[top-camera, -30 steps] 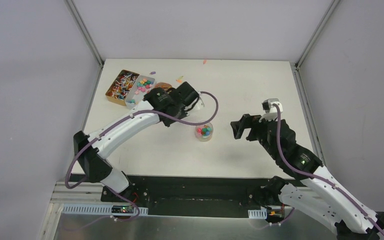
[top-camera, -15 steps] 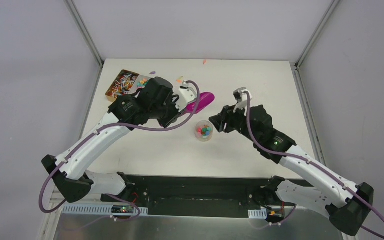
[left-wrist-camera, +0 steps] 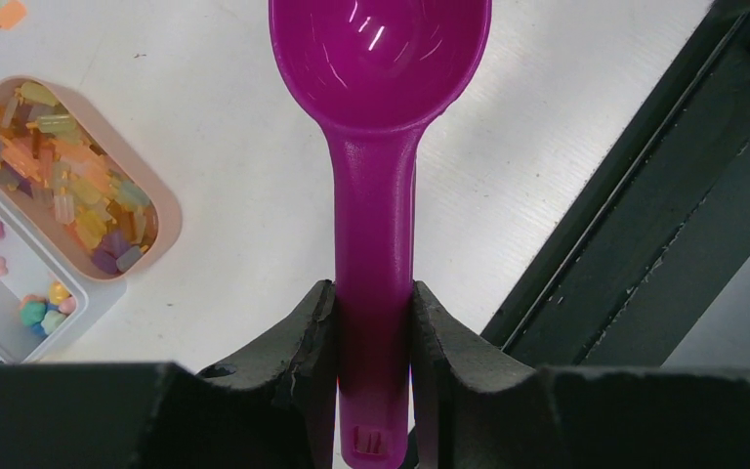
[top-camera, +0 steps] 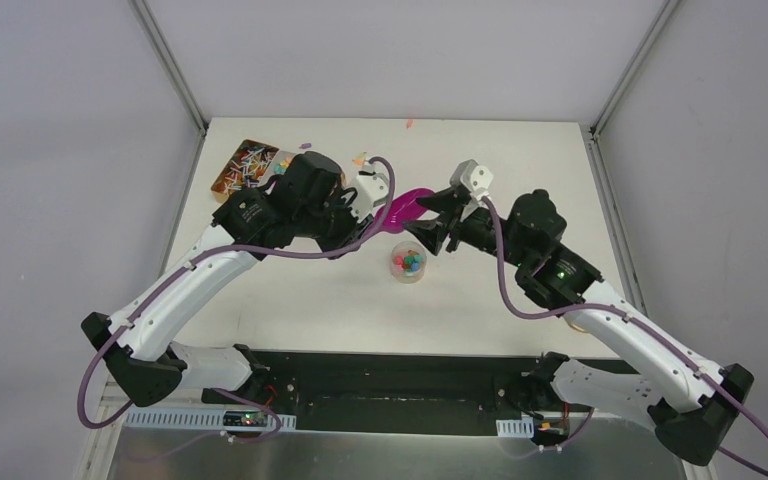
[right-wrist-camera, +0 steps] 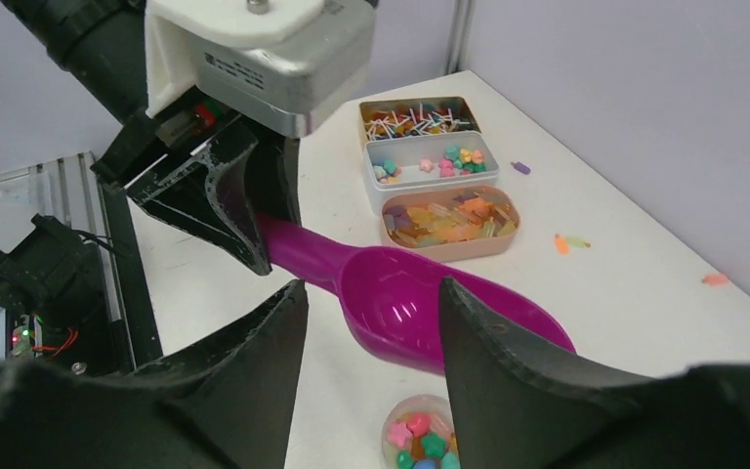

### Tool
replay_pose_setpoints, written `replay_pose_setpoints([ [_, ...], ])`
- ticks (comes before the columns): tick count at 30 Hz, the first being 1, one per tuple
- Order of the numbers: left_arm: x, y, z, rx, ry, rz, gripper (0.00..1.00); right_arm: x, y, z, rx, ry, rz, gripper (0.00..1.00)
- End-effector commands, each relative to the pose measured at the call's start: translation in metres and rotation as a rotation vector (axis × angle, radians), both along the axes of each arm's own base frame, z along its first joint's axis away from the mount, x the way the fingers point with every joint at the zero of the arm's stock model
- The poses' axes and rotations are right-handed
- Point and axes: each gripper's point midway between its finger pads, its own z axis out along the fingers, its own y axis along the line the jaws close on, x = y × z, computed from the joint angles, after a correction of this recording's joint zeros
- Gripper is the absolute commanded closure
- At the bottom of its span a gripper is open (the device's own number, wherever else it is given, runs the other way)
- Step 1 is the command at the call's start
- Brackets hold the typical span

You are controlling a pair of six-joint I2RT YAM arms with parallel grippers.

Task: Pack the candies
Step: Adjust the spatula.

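Observation:
My left gripper is shut on the handle of an empty magenta scoop, which hangs over the table just beyond the small clear jar. Candies of pink, green and blue fill the jar's bottom. More candies lie in the pink oval tray and the white tray. My right gripper is open, its fingers pointing at the scoop's bowl from the right, above the jar. From above, the right gripper sits right beside the scoop.
A brown tin of coloured sticks stands behind the trays at the far left. Loose sweets lie scattered on the white table near the back. Grey walls close in three sides.
My right gripper has swung left and further away, from right of the jar up to the scoop's bowl. The left arm carried the scoop from the trays toward the jar.

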Motion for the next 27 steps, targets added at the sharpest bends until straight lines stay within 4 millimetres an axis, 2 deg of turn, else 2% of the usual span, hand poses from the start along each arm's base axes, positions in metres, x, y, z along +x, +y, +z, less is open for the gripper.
replay_pose_setpoints([
  [1,-0.002,-0.009,0.030,-0.102,-0.032,-0.019,1.00,-0.008,0.021,0.019,-0.015,-0.088,0.135,0.47],
  [5,-0.005,-0.012,0.035,-0.131,-0.037,-0.038,1.00,-0.006,0.033,0.008,-0.034,-0.050,0.171,0.48],
  [7,-0.004,-0.014,0.041,-0.154,-0.052,-0.041,1.00,-0.006,0.036,-0.006,-0.065,-0.013,0.185,0.51],
  [14,0.007,-0.015,0.076,-0.258,-0.160,-0.009,1.00,-0.005,0.043,-0.048,-0.109,0.080,0.192,0.65],
  [19,0.007,-0.022,0.109,-0.376,-0.235,-0.034,1.00,-0.005,0.047,-0.056,-0.072,0.108,0.196,0.77],
  [27,0.012,-0.028,0.112,-0.406,-0.251,-0.042,1.00,-0.004,0.054,-0.061,-0.035,0.145,0.208,0.82],
])
